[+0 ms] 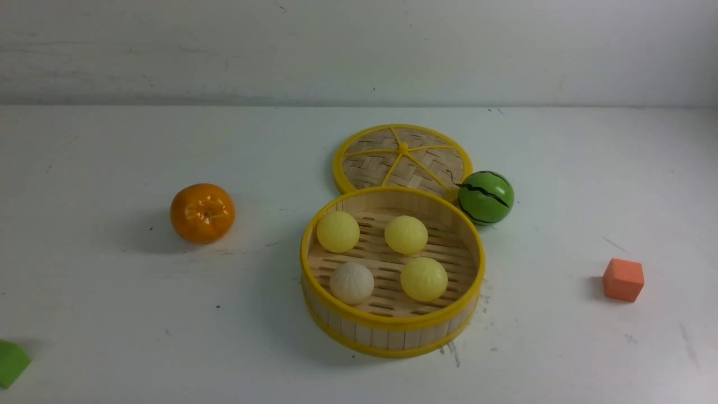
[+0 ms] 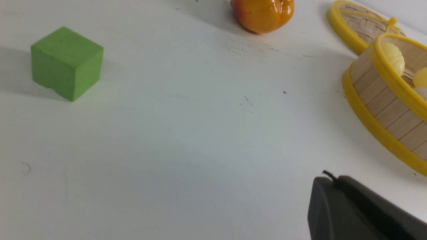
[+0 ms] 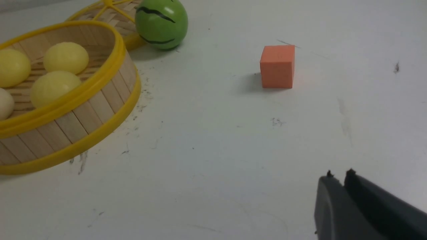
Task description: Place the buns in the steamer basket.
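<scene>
Hands came first: the left hand [image 2: 330, 186] showed in its wrist view as one dark mass, jaws pressed together on nothing, low over bare desk [image 2: 186, 140]. The right hand [image 3: 338, 181] showed a thin slit between its tips, nearly closed and also empty. Both sat well apart from the work, which suggested they had no bun to carry.

Out from them, the steamer basket [image 1: 392, 322] stood at the middle of the desk with all four buns [image 1: 381, 258] on its slatted floor, each clear of the others: three pale yellow, one off-white at seven o'clock. The loading looked finished.

Its woven lid [image 1: 403, 160] lay flat at twelve o'clock, touching the basket wall. A green striped ball [image 1: 486, 197] sat at two o'clock, an orange fruit [image 1: 202, 212] at nine, an orange cube [image 1: 623, 279] at three, a green cube [image 2: 66, 63] far toward eight.
</scene>
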